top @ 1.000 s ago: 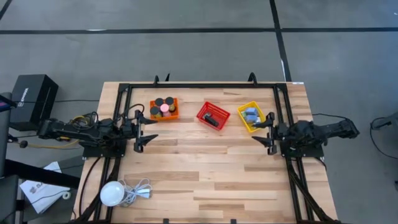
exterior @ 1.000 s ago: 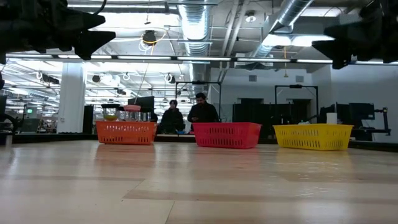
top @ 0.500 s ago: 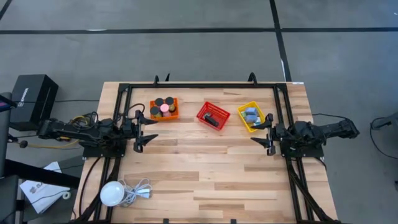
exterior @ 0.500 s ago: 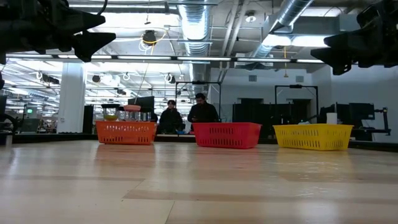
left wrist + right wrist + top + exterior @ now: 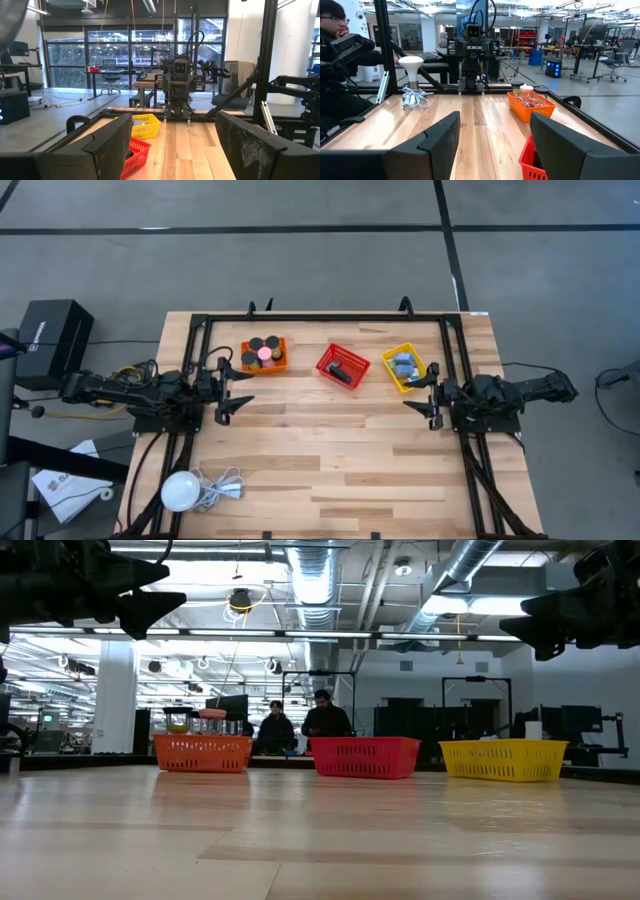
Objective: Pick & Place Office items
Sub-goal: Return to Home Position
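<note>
Sorting is being judged finished: nothing of the task's is being seen loose on the counter [image 5: 330, 460]. Landmark is the red basket [image 5: 365, 757], mid-row at the far side, with a flat black rectangle [image 5: 343, 372] being carried inside it. Left of it, the orange basket [image 5: 202, 753] is being filled by black short cylinders [image 5: 256, 345] around a pink cylinder [image 5: 264, 352]. Right of it, the yellow basket [image 5: 503, 760] is holding the light-blue pieces [image 5: 402, 363]. Like is being grouped with like, apparently one bin per kind.

The left claw [image 5: 243, 385] is being held released and empty, left of the red basket and raised off the wood. The right claw [image 5: 415, 392] is likewise being held released with nothing in it, right of the red basket, just beside the yellow one — judged a parked pose, arms facing each other across bare boards. The white bulb with cable [image 5: 180, 490] is lying well away from the red basket, near-left corner — not part of the sort.
</note>
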Controlling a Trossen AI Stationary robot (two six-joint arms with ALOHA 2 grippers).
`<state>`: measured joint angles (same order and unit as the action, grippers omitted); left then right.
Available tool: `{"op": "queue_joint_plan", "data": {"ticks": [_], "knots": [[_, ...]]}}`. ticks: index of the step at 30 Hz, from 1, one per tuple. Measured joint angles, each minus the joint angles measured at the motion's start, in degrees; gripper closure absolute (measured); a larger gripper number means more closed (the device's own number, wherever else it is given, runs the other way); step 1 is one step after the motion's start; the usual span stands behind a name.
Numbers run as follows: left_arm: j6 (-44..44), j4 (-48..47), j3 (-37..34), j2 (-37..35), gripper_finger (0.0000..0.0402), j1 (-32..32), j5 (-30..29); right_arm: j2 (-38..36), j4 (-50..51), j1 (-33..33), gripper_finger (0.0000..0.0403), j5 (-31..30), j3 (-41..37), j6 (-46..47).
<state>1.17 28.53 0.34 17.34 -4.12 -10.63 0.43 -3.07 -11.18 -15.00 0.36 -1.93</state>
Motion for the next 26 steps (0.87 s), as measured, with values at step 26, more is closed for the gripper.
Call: {"op": "queue_joint_plan", "data": {"ticks": [26], "knots": [[0.0,0.8,0.0,0.0,0.0121,0.0,0.0,0.0,0.0,0.0,0.0171,0.0,0.0,0.0]]}}
